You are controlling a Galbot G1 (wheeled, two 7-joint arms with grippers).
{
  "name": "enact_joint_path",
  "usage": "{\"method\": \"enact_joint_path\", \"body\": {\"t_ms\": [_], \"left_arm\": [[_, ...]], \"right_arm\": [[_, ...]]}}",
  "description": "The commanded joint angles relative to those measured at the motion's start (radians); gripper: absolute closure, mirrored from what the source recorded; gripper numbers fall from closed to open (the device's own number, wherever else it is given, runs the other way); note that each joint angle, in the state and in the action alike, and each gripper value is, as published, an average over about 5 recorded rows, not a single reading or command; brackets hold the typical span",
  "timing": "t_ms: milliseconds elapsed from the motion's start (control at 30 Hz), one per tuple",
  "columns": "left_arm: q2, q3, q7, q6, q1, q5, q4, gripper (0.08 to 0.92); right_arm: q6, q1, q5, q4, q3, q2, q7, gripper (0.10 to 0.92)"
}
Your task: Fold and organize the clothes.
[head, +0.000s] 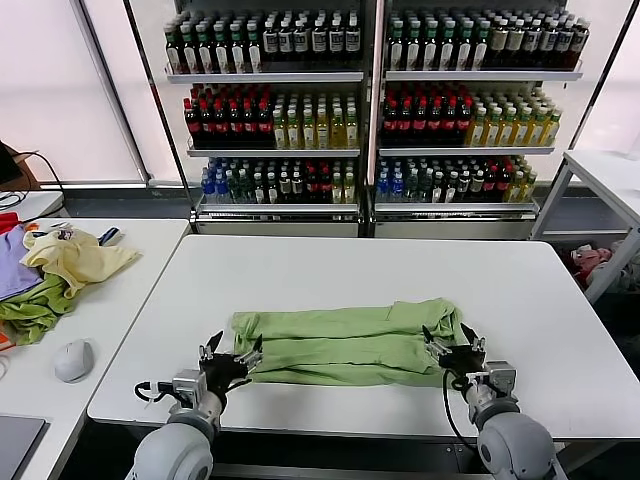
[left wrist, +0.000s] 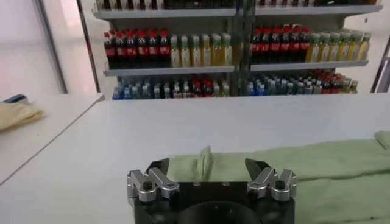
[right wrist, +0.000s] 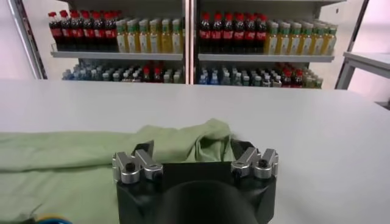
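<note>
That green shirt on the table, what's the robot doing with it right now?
The robot is folding the shirt, which lies as a long folded band across the near part of the white table. The left gripper sits at one end and the right gripper at the other, both at the near edge with jaws open, holding nothing. Other clothes lie piled on the side table.

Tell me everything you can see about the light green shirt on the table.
The light green shirt is soft cloth, folded into a long band lying flat across the near part of the white table. Its top layers are creased, with a rumpled bump at its right end. No collar, buttons or print show. The left gripper and right gripper sit open at its two near corners, holding nothing.
</note>
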Motion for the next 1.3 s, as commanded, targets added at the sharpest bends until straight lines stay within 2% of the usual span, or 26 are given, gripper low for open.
{"method": "enact_joint_path", "body": {"t_ms": [33,267,800,900,1300], "left_arm": [[-0.111,0.016,-0.070,-0.087,-0.025,0.059,0.130,0.177],[-0.168,0.028,-0.096,-0.137,-0.111,0.092,0.246,0.177],[-0.176,0.045,-0.112,-0.109,-0.145,0.115,0.346,0.182],[-0.178,0.045,-0.112,-0.110,-0.149,0.110,0.359,0.229],[-0.152,0.034,-0.094,-0.127,-0.154,0.060,0.366,0.570]], "right_arm": [[0.010,-0.094,-0.009,0.048,0.025,0.019,0.002,0.202],[0.016,-0.111,-0.015,0.052,0.034,0.030,0.002,0.202],[0.017,-0.103,-0.023,0.051,0.028,0.040,0.002,0.203],[0.017,-0.101,-0.023,0.051,0.027,0.039,0.002,0.203],[0.016,-0.096,-0.021,0.054,0.028,0.039,0.002,0.203]]}}
